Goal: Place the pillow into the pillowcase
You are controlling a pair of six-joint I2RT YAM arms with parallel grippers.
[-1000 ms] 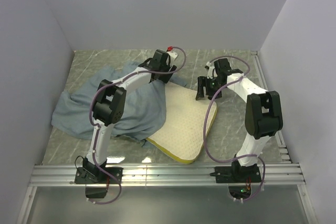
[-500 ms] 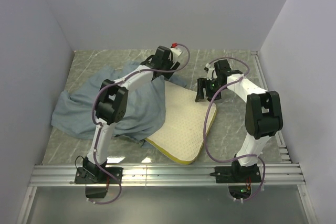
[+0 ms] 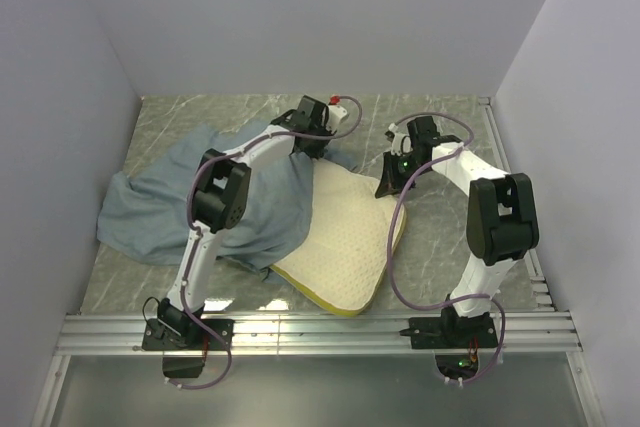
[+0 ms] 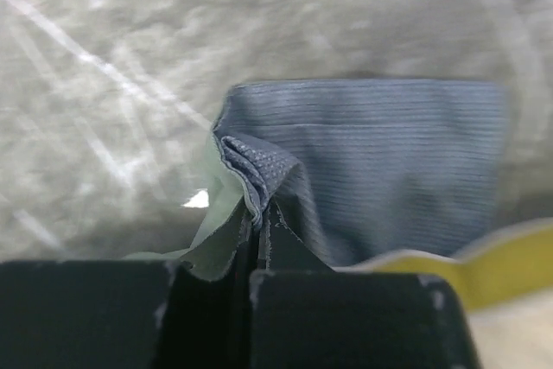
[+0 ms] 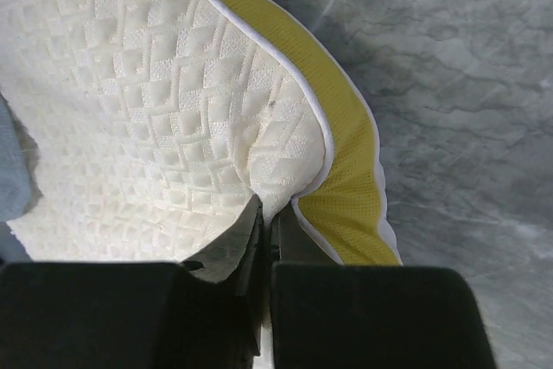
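Two grips are made: left tool (image 4: 260, 244) clenched on pillowcase (image 4: 371, 153), right tool (image 5: 266, 232) on pillow (image 5: 147, 101); insertion is judged partly done.

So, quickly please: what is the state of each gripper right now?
Left gripper: closed, pinching a fold of the pillowcase.
Right gripper: closed, pinching the edge of the pillow.

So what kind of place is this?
Probably a robot test cell: left arm and right arm bolted to a metal rail, plain walls boxing in a marbled table.
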